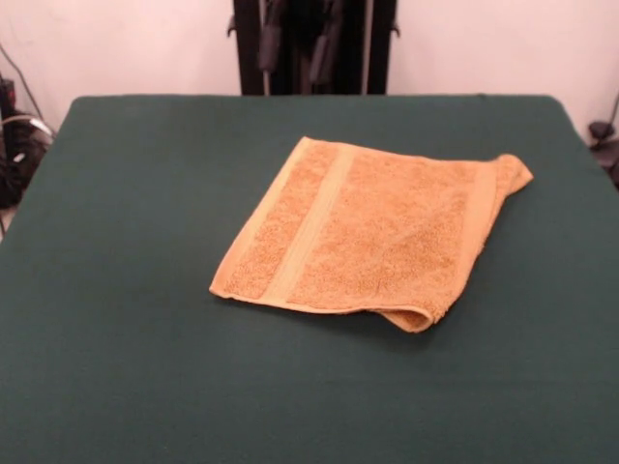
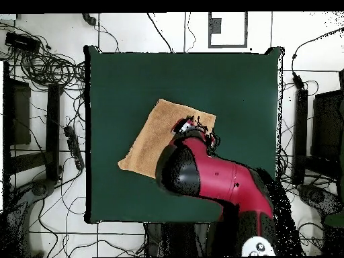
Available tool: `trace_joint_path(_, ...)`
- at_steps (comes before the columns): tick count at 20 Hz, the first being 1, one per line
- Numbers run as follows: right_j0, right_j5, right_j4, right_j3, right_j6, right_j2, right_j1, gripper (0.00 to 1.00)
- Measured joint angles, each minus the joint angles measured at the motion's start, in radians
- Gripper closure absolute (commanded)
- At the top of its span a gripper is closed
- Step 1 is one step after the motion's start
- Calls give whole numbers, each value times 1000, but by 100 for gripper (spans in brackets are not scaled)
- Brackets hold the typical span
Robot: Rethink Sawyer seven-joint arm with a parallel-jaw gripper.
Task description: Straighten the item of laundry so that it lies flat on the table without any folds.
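Observation:
The orange-tan towel [image 1: 368, 227] lies near the middle of the dark green table [image 1: 116, 290], turned at an angle. Its left part lies flat and shows one woven band. Its right edge is folded over, with a rounded fold at the near right corner and a bunched far right corner. In the overhead view the red and black arm reaches over the table [image 2: 121, 80] and hides much of the towel [image 2: 151, 144]. The gripper [image 2: 193, 126] is at the arm's end, above the towel. No part of the arm shows in the front view.
The black pedestal [image 1: 309, 43] stands at the table's far edge. Cables and black equipment [image 2: 40, 67] lie on the floor on both sides of the table. More cables [image 1: 14, 145] show at the left edge of the front view.

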Motion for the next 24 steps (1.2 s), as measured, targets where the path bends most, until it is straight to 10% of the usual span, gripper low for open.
trace_joint_path(24, -158, -48, -222, -197, 0, 179, 303, 0)
